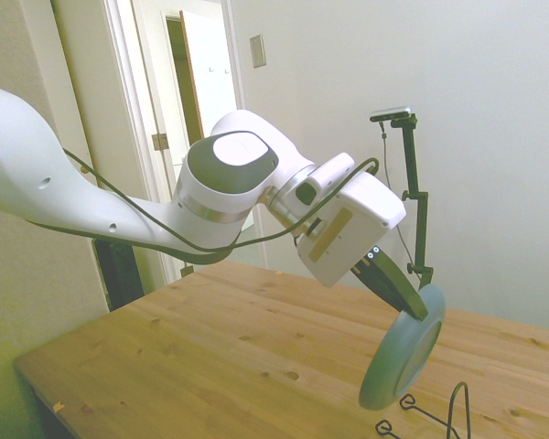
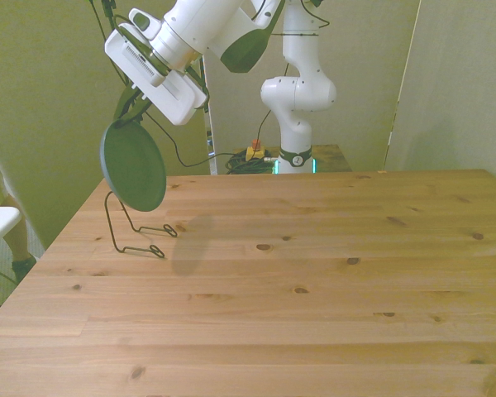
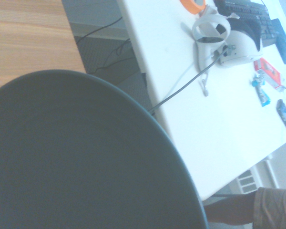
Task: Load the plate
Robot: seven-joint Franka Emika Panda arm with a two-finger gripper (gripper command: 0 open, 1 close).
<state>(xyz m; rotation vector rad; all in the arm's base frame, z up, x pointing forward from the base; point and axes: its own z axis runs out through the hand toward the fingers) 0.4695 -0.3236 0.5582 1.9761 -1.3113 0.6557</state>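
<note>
Here the tool (image 1: 410,300) grips the plate (image 1: 403,350) by its upper rim; it hangs on edge, tilted, just above the wire rack (image 2: 131,232).

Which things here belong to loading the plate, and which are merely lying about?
Belong to the job:
the plate, held on edge by the gripper
the black wire rack below it

Lying about:
white headset
keyboard
small packets on the white desk
</note>
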